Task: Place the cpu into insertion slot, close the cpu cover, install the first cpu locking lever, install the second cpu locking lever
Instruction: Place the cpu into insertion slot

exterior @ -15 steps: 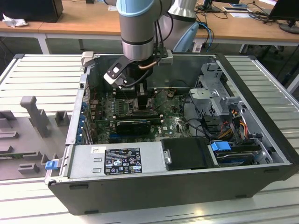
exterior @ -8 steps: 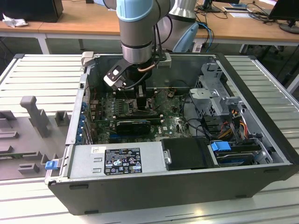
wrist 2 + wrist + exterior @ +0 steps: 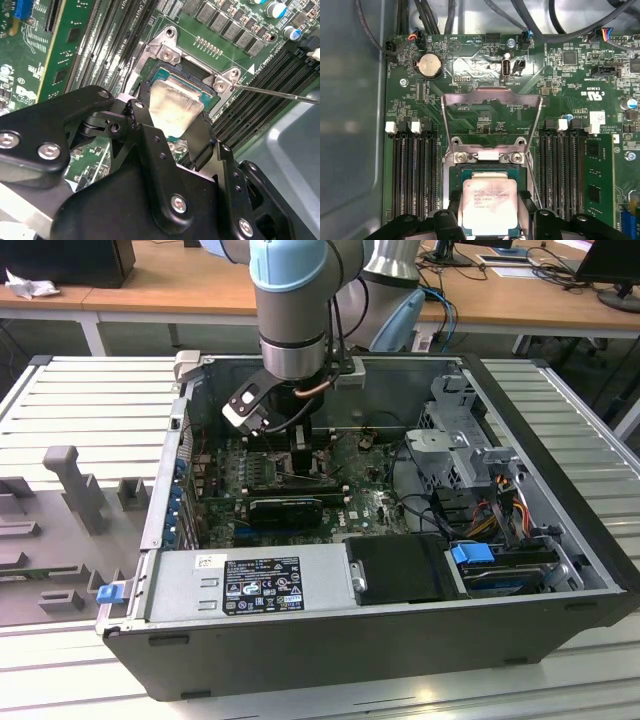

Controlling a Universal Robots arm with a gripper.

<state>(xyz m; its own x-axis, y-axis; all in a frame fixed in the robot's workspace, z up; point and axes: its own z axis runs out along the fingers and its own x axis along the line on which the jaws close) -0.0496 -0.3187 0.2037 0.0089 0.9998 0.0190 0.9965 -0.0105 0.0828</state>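
Open computer case sits mid-bench, and the arm is plunged straight down into it, over the green motherboard. Between the two banks of memory slots the cpu cover stands raised on its hinge, window wide open, leaving the insertion slot exposed. Right over that slot is the cpu, silvery top up, and the pincer is clenched on two opposite edges of it. Whether the chip is seated or a touch above, I cannot tell. One thin locking lever pokes out beside the slot's corner. The danger, I'd say, is a slight tilt or skew at release: the chip lands crooked and bends the contacts. The raised cover could also drop onto the pincer.
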